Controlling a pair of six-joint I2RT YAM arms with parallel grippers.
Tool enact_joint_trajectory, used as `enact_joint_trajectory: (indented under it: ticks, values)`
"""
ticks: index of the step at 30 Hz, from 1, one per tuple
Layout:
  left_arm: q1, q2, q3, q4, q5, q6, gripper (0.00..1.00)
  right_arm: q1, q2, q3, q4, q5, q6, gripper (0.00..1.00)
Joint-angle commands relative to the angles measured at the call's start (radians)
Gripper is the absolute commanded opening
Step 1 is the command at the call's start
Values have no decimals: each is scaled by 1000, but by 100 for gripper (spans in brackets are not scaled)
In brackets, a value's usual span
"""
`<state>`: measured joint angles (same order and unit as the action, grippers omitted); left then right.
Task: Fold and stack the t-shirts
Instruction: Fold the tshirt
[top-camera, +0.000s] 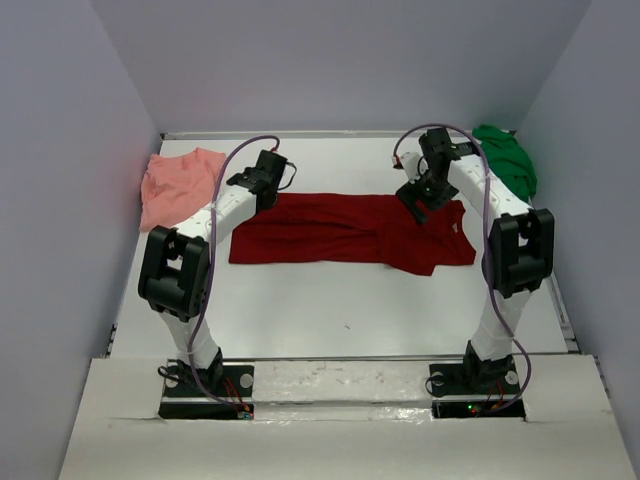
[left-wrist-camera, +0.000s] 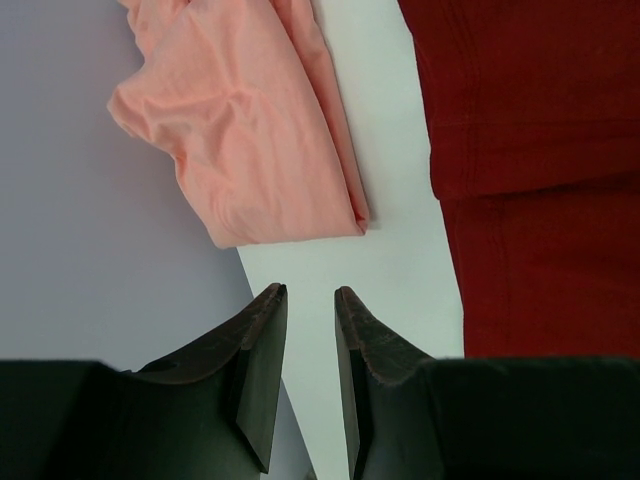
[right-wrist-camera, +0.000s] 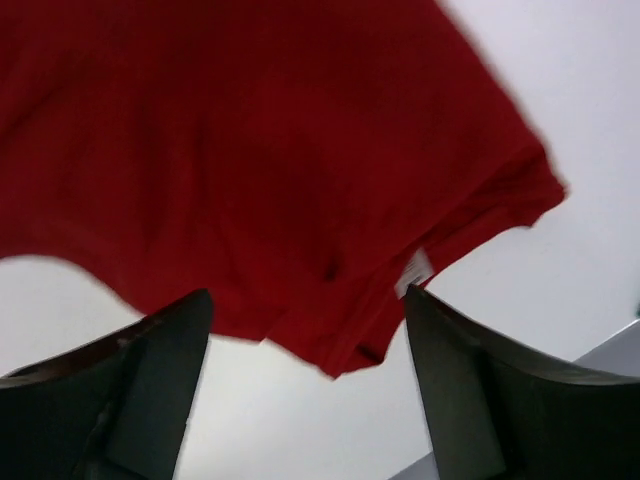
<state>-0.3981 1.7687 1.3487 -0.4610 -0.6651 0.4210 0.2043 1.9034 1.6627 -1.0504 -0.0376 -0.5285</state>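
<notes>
The dark red t-shirt (top-camera: 345, 230) lies stretched out across the middle of the table, its collar end bunched at the right (right-wrist-camera: 300, 150). A white label (right-wrist-camera: 415, 268) shows at its edge. My right gripper (top-camera: 420, 200) (right-wrist-camera: 308, 292) hovers over that collar end, open wide and holding nothing. The salmon-pink t-shirt (top-camera: 178, 183) (left-wrist-camera: 250, 130) lies crumpled at the back left against the wall. My left gripper (top-camera: 265, 172) (left-wrist-camera: 310, 290) hangs above bare table between the pink shirt and the red shirt's left end (left-wrist-camera: 540, 150), jaws a little apart and empty. The bright green t-shirt (top-camera: 508, 160) is heaped in the back right corner.
The white table (top-camera: 340, 300) is boxed in by pale grey walls on the left (top-camera: 70, 200), back and right (top-camera: 590, 200). The left wall (left-wrist-camera: 90, 260) stands close beside my left gripper. Both arm bases sit at the near edge.
</notes>
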Motion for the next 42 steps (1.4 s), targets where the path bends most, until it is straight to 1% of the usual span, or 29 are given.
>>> enact_joint_trajectory:
  ticks: [1,3,4,6,9,16,22,37,42]
  values:
    - [-7,-54,-13,8,-18,15,39,-25,81,107,159,165,93,72]
    - [-7,-54,-17,10,-16,15,39,-39,150,178,162,163,107,56]
    - [-7,-54,-22,12,-14,16,39,-51,173,199,174,186,122,43]
    - [-8,-57,-26,15,-16,18,39,-63,236,259,171,194,127,39]
    - [-8,-61,-36,19,-22,21,39,-74,287,298,171,235,125,38]
    - [-7,-55,-43,30,-22,25,39,-105,316,298,181,288,125,39]
    - [-8,-37,-29,22,-13,19,39,-126,312,287,185,288,121,39]
    - [-8,-41,-42,27,-14,22,39,-172,381,315,190,292,124,39]
    - [-8,-35,-39,24,-13,21,39,-181,387,316,190,292,124,38]
